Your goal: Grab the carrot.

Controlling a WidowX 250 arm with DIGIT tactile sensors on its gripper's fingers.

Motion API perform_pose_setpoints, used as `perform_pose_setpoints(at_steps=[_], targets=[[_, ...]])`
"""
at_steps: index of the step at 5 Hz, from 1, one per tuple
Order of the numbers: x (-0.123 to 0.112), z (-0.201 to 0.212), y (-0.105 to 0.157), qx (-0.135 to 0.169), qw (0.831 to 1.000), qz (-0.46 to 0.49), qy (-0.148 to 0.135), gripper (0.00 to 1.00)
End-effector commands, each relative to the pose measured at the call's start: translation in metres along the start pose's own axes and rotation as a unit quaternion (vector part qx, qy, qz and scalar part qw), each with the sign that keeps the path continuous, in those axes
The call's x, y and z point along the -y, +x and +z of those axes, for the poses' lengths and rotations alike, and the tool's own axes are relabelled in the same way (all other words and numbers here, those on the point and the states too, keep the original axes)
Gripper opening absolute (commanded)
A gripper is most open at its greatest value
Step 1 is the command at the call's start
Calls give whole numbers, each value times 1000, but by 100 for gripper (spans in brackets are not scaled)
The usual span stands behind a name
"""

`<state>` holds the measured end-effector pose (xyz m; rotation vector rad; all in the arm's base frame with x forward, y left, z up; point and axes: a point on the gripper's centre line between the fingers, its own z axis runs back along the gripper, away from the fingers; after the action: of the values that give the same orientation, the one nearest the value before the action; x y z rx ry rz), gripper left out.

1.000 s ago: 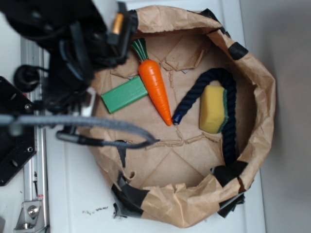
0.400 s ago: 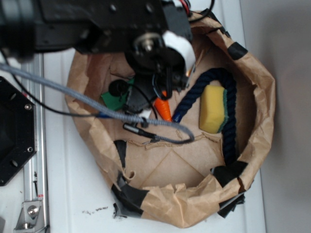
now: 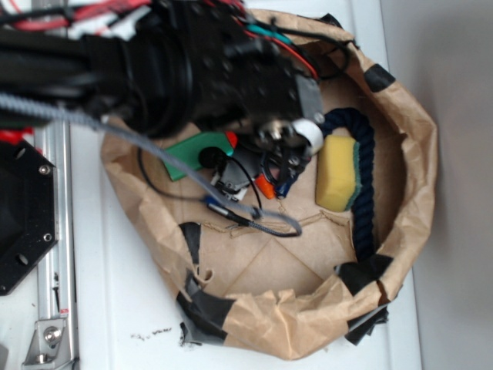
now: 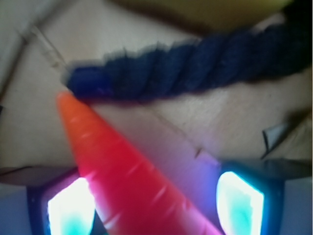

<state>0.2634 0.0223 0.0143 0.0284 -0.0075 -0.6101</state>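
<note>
The orange carrot [image 4: 122, 171] lies on brown paper, its tip pointing at the end of a dark blue rope [image 4: 186, 68]. In the wrist view my gripper [image 4: 155, 205] is open and straddles the carrot's tapered half. The left pad [image 4: 71, 205] is against the carrot, while the right pad [image 4: 239, 200] stands off with a gap. From the exterior view the arm hides most of the carrot [image 3: 264, 186]; only orange bits show beside the gripper [image 3: 271, 176]. The green stem is hidden.
Everything sits inside a crumpled brown paper bag with a raised rim [image 3: 416, 154]. A green block [image 3: 189, 150] lies left of the carrot. The blue rope [image 3: 362, 154] curls round a yellow sponge [image 3: 337, 173] on the right. Cables hang from the arm.
The arm has swung from the bag's upper left edge in over the carrot and come down, so the fingers now sit on either side of it.
</note>
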Motion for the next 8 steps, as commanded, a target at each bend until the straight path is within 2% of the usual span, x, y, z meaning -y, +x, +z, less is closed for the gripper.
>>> perform_pose_setpoints(at_steps=[1, 2, 3, 4, 5, 6, 7, 8], targets=[[10, 14, -3, -2, 1000, -1, -20, 0], [-1, 34, -5, 6, 1000, 26, -9, 0], [-2, 61, -4, -2, 999, 52, -2, 0], [4, 99, 2, 45, 996, 75, 21, 0], [14, 140, 9, 68, 990, 116, 46, 0], [24, 179, 14, 55, 969, 232, 68, 0], [27, 195, 18, 95, 934, 344, -21, 0], [30, 188, 21, 132, 916, 378, 16, 0]])
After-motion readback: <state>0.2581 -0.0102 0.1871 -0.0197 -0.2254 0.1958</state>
